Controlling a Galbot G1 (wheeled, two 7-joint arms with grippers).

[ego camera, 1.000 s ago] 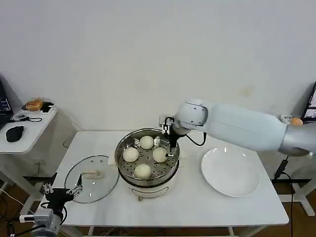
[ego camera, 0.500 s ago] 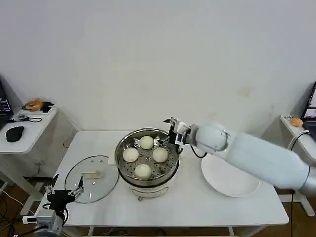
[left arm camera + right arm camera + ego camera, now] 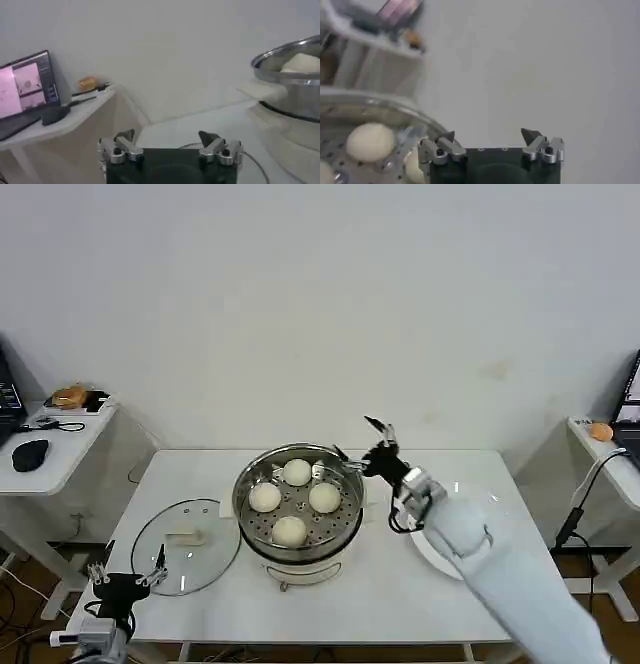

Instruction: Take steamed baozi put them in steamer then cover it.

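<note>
Four steamed baozi (image 3: 290,500) sit in the steamer (image 3: 298,514). The empty right pincer (image 3: 356,442) gapes beside its rim; the empty left pincer (image 3: 127,567) gapes near the cover (image 3: 186,545).

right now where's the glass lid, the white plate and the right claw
glass lid (image 3: 186,546), head view, on the clear glass beside its cream handle
white plate (image 3: 500,529), head view, on its bare right-hand rim
right claw (image 3: 357,442), head view, midway between its open fingertips
</note>
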